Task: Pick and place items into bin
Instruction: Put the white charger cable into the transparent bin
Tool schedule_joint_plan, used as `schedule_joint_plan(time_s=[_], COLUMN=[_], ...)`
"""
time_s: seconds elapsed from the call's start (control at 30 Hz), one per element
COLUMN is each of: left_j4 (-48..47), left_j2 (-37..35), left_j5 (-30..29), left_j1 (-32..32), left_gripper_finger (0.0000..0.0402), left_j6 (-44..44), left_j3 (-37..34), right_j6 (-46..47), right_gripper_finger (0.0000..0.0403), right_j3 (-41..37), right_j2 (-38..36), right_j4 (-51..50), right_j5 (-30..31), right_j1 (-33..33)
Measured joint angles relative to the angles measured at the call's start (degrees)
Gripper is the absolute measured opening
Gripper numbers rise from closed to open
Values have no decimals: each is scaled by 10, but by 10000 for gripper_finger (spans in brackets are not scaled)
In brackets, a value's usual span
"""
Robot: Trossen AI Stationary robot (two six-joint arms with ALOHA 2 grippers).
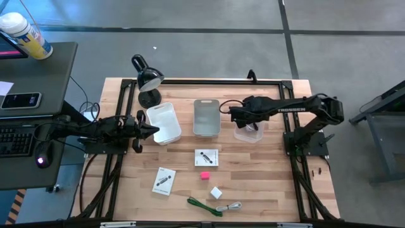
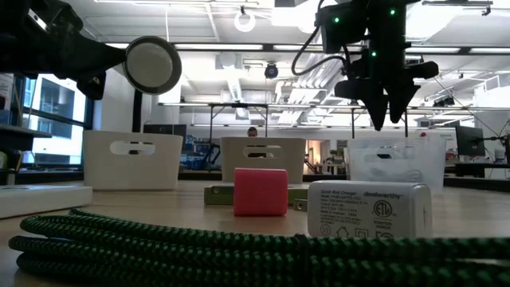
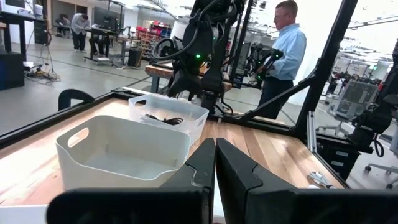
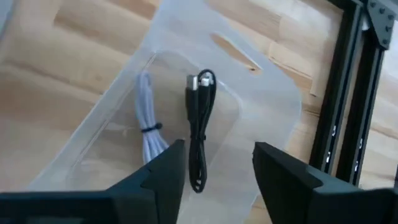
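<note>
Black cord, limp and light at frame centre in the clear bin, needs no further pinch; right gripper hangs wide above, left gripper shut.

We see a table of pale, matt wood planks; a clear, glossy plastic bin holding smooth-sheathed black and white cords; a braided green cord; a matt pink cube.

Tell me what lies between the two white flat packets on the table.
Only bare wood lies between the packet and the other packet, as the high view shows.
</note>
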Motion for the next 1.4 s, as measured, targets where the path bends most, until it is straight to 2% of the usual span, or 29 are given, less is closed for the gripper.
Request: schedule_joint_plan(time_s=[0.17, 0.43, 0.7, 0.9, 1.1, 1.4], left_j4=[0, 0, 0, -5, -5, -7], left_j2=[0, 0, 0, 0, 0, 0], left_j5=[-7, -10, -10, 21, 37, 37], left_j1=[0, 0, 0, 0, 0, 0], left_gripper_finger=[3, 3, 3, 3, 3, 3], left_j6=[0, 0, 0, 0, -31, -62], left_j3=[0, 0, 0, 0, 0, 0], right_j6=[-8, -28, -27, 7, 25, 8], right_gripper_finger=[188, 166, 145, 148, 151, 157], right_j3=[0, 1, 1, 1, 1, 1], right_j2=[-33, -115, -167, -151, -109, -17], right_j4=[2, 18, 138, 252, 332, 378], right_j5=[-23, -91, -109, -126, -97, -86], right_j1=[30, 115, 237, 326, 408, 512])
